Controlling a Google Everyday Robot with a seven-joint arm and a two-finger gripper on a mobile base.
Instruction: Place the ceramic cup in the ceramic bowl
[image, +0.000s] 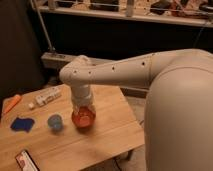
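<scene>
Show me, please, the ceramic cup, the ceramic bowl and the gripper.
ceramic cup (55, 122), camera view: its blue body.
ceramic bowl (83, 122), camera view: its orange-red inside.
gripper (83, 107), camera view: lower end, just above the bowl.

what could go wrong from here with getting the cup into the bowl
The claw hangs right over the bowl, while the cup sits on the table beside it. Going lower could bump or tip the bowl; swinging sideways toward the cup might knock it over.

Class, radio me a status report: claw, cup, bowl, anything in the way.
Claw low over the bowl. Cup on the table beside the bowl, not in it. Blue cloth beyond the cup, off the path.
</scene>
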